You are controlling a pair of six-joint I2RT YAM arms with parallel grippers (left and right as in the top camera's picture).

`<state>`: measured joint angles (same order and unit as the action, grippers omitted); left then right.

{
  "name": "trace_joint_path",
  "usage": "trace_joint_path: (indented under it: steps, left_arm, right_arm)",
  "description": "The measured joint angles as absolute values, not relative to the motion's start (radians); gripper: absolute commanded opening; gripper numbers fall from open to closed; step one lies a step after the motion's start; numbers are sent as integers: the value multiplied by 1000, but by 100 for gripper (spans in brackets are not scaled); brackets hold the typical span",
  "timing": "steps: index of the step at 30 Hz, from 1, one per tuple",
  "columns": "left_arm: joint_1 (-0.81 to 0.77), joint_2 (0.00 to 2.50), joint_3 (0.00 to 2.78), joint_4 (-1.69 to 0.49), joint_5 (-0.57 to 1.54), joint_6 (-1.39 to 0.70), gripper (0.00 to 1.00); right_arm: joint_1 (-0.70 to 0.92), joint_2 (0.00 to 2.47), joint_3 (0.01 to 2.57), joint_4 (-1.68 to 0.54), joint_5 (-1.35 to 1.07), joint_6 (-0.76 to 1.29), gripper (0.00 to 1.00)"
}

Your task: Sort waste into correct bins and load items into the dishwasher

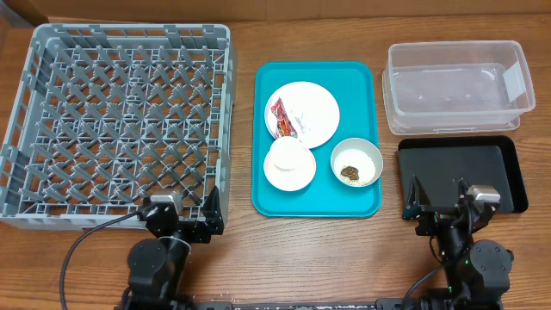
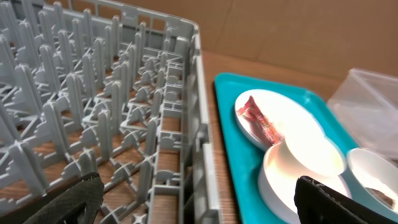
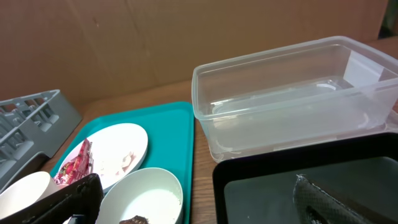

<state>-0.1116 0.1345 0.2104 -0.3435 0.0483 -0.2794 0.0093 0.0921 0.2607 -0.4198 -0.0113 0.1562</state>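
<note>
On the teal tray (image 1: 362,79) lie the white plate (image 1: 316,108) at its far middle, the red wrapper (image 1: 282,119) on that plate's left edge, the pinkish bowl (image 1: 289,165) at the tray's near left, and the greyish bowl (image 1: 368,152) at its near right, holding the brown lump (image 1: 349,172). The grey dish rack (image 1: 120,120) stands left of the tray. The clear tub (image 1: 456,86) and black tray (image 1: 461,168) sit to its right. The left hand (image 1: 181,215) hovers off the tray's near left corner and the right hand (image 1: 439,205) off its near right corner, both with fingers wide apart and holding nothing.
</note>
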Motion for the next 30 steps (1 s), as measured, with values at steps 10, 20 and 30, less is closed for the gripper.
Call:
trace_joint_path:
  steps: [10,20,30]
  left_arm:
    - [-112,247,422,-549,83,-316,100]
    - [-112,609,827,-796,82,-318,100]
    - [-112,688,961,-818,75,-229,100]
  right_arm:
    - [9,349,441,-530,-34,157,100]
    - [9,765,830,-783,-45,157,100]
    - [9,873,941,-840,-45,157,100]
